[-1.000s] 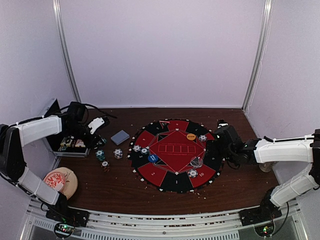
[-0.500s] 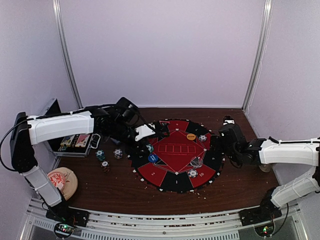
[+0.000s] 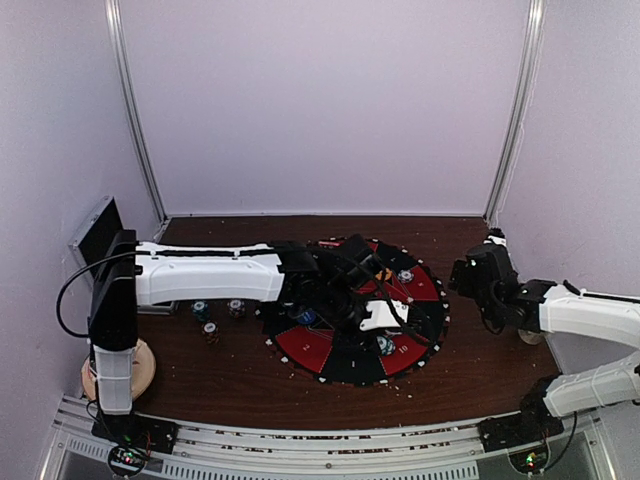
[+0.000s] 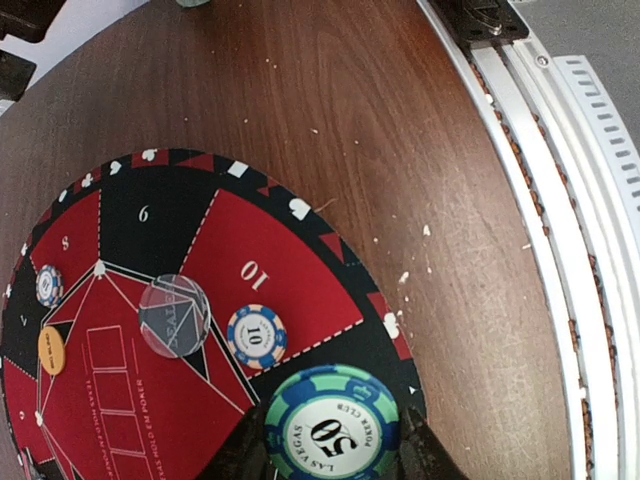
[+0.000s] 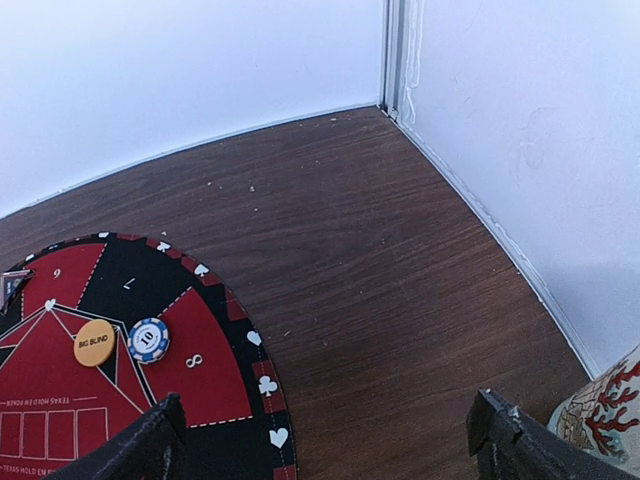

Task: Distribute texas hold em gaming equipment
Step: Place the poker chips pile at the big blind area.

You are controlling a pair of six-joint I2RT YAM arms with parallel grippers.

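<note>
One green chip [image 4: 333,428] is clamped in the left end effector [image 4: 335,458]. A second ago that arm was well off the left side of the mat [image 4: 170,215]. Now it hangs over the mat's outer ring, near a blue-and-white chip [image 4: 256,336], so the drop looks close. The right end effector [image 5: 325,440] waits spread wide and empty beyond the mat's right edge.

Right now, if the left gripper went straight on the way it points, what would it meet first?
Probably the round mat, near its rim by the red 10 segment. The left gripper is shut on a teal chip, which would touch first. Its height is unclear.
</note>
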